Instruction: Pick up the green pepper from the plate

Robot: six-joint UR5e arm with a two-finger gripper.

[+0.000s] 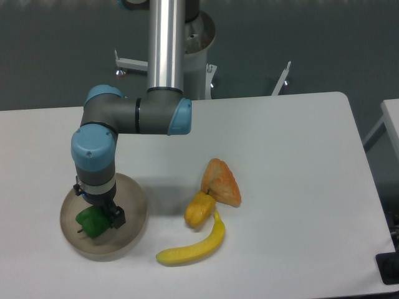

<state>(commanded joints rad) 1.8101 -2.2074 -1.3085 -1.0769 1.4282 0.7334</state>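
The green pepper lies on the left half of the round beige-grey plate at the table's front left. My gripper points straight down over the plate and hangs low at the pepper. One dark finger stands just to the right of the pepper, touching or nearly touching it. The other finger is hidden behind the wrist and the pepper. The jaws look spread around the pepper, not closed on it. The pepper's upper part is covered by the wrist.
A yellow-orange pepper, an orange wedge-shaped food item and a banana lie together right of the plate. The arm's base column rises at the back of the table.
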